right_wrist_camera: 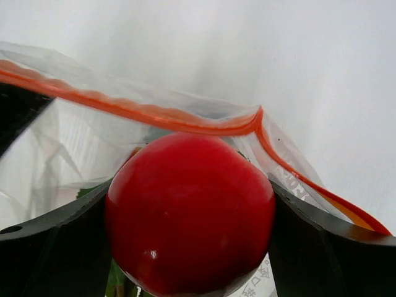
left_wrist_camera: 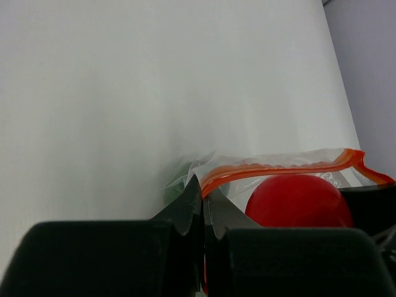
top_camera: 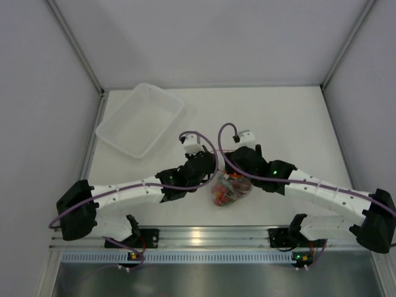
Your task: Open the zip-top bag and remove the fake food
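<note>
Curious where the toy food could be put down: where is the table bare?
Widest bare patch: the far side of the table, from the tub to the right wall, behind the arms. A narrow strip lies between the right arm and the rail. The middle is crowded: the left claw and right claw meet at the zip-top bag.

tub (top_camera: 141, 119): rigid, translucent, rectangular, open side up, on the far left part of the tabletop, turned at an angle to its edges | tabletop (top_camera: 291, 124): white, matte | walls (top_camera: 204, 37): plain pale grey panels on three sides | rail (top_camera: 210, 235): shiny metal, along the near edge of the tabletop
</note>
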You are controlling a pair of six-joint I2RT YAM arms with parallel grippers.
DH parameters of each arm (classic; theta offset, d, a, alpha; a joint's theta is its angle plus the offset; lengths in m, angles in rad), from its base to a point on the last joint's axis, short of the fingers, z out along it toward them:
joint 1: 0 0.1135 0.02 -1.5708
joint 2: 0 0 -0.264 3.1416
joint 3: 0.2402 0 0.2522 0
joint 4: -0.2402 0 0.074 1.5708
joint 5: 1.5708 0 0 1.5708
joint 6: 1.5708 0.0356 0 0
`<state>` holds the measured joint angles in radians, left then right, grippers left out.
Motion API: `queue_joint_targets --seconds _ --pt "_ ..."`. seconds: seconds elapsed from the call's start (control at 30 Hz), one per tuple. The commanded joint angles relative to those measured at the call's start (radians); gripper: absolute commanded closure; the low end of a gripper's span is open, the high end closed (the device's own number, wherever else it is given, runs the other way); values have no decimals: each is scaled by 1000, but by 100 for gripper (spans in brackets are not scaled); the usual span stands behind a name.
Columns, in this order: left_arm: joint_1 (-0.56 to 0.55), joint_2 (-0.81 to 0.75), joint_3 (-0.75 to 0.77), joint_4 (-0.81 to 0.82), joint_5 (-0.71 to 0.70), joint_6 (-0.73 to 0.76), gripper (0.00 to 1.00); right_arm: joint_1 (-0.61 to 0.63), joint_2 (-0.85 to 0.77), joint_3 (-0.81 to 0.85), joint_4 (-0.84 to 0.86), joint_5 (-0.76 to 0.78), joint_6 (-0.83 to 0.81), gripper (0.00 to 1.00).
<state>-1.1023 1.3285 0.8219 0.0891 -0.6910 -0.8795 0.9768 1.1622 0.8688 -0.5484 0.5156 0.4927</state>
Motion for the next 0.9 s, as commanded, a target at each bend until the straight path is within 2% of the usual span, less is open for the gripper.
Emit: queue_joint_targets --seconds 0.0,0.1,0.23,0.37,0.67,0.87 --pt "19 -11 14 -23 1 10 100 6 -32 71 62 -36 -17 82" --pt "16 5 49 -17 48 1 100 10 36 145 25 -14 -13 82" --pt "9 20 69 -19 44 4 100 16 68 206 11 -29 15 83" --pt "9 20 60 -19 27 -3 100 33 12 225 39 -75 11 83" --pt "27 -45 -16 -20 -45 -13 100 33 -188 125 146 -176 -20 84" --pt "59 -115 -79 -26 -56 -36 100 28 -197 154 231 -311 -52 85"
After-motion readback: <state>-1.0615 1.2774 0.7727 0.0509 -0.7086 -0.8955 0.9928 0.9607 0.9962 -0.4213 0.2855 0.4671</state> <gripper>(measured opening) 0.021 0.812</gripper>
